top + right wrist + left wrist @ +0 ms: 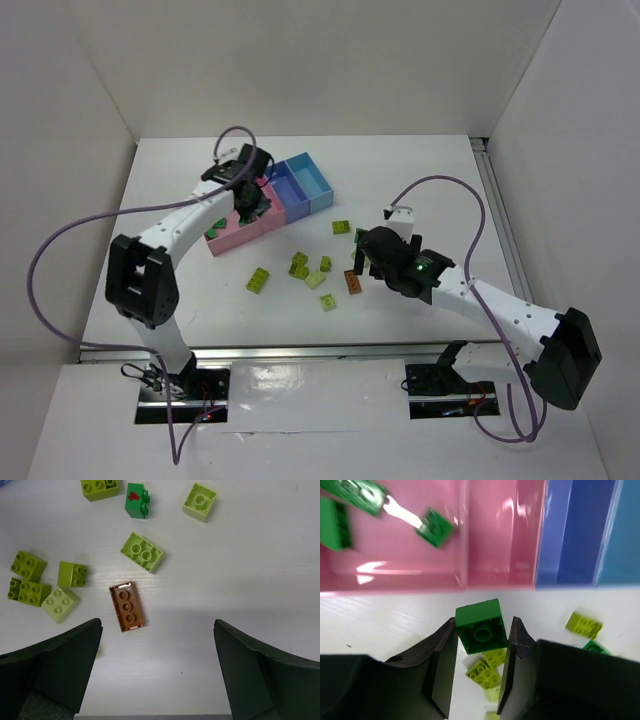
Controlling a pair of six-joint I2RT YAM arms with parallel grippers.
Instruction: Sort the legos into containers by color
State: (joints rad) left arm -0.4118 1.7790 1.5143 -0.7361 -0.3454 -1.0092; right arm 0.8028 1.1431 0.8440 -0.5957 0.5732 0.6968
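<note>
From above, the left gripper [251, 207] is largely masked by its own wrist, which also covers part of the pink end of the row of four joined open plastic bins [310, 178]. On the left wrist view the dark green bricks [434, 527] in the left-hand pink bin [395, 582] are smeared, with one cut off at the frame edge. This much is clear: that claw is pinched on a dark green square plastic brick [481, 627], hollow underside to the camera, seen just short of the pink bins' near wall. Over to the right gripper [157, 625]: fingers spread wide, nothing in them, hovering above an orange-brown oblong plastic brick [126, 606]. It lies underside up on the white table [260, 570], long axis pointing roughly away from the fingers, slightly tilted. Yellow-green bricks [142, 552] lie scattered beyond.
</note>
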